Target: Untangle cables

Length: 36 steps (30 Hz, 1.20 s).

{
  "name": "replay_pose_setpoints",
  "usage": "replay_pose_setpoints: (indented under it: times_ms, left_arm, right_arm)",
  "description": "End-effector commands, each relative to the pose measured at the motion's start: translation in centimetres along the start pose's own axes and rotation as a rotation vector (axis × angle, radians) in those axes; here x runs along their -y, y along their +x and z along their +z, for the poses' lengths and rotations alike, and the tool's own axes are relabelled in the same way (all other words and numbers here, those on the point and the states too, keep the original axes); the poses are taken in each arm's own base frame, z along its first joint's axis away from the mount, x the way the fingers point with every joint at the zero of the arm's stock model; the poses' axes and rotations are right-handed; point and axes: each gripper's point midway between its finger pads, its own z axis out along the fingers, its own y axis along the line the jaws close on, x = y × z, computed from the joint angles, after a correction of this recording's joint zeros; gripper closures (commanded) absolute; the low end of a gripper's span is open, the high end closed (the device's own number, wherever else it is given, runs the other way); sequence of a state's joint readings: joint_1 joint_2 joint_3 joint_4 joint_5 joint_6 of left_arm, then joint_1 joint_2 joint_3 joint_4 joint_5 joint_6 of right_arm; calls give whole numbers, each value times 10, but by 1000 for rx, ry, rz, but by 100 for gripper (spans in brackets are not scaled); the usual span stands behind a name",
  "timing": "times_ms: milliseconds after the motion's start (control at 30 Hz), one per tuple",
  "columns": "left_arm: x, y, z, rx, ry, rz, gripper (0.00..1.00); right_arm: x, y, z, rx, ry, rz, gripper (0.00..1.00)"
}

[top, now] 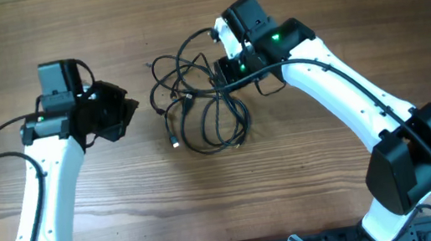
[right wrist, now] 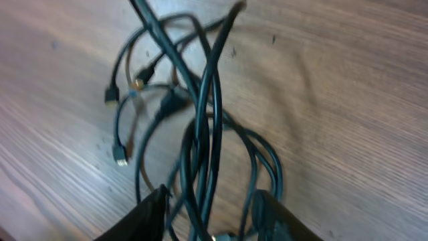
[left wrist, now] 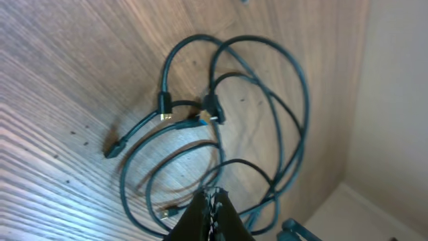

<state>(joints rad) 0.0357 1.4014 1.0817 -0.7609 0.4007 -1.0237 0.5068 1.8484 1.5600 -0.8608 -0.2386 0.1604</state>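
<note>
A wooden table (top: 293, 194) with a brown grain filled the overhead view. Two white robot arms reached in from the bottom edge, one on each side.

The cables (top: 195, 98) lay on the wood in the upper middle of the frame, between the two arms. They were thin black cords, knotted together near the top and spreading into loose loops lower down. One small plug (top: 174, 141) pointed towards the bottom of the frame at the left side of the bundle.

The left gripper (top: 131, 107) sat to the left of the bundle, close to it but not touching. In the left wrist view its fingers (left wrist: 212, 211) showed at the bottom centre, pressed together with nothing between them. Beyond them the cables (left wrist: 212, 107) lay in wide loops on the table (left wrist: 60, 80).

The right gripper (top: 224, 70) was at the upper right of the bundle, right over the knotted part. In the right wrist view the right gripper (right wrist: 208, 194) was partly spread, one dark finger (right wrist: 144, 217) at lower left and the other at lower right. Several strands of the cables (right wrist: 200, 134) ran up the frame through the gap. The fingers did not appear to squeeze them. Several plug ends (right wrist: 110, 97) lay on the table (right wrist: 348, 100) at the left of that view, which was blurred.
</note>
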Motion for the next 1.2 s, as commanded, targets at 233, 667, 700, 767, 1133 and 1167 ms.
replay_pose_setpoints:
  times_ms: [233,667,700,767,1133,1167]
  left_arm:
    - [-10,11,25,-9,-68,39,94]
    - [-2,28,43,-44,-69,97,91]
    - [-1,31,44,-49,-68,107,89]
    - [5,38,46,-55,-51,134,84]
    - [25,66,66,-109,4,284,45]
    - [25,67,67,-111,6,291,45]
  right_arm:
    - [-16,19,18,-79,-126,-200,67]
    - [-15,12,35,-69,-133,-116,96]
    - [-27,7,27,-54,-190,-114,96]
    - [-46,-8,6,-8,-272,-76,96]
    - [-56,-41,-38,77,-306,282,96]
    - [-58,-41,-40,71,-333,282,96]
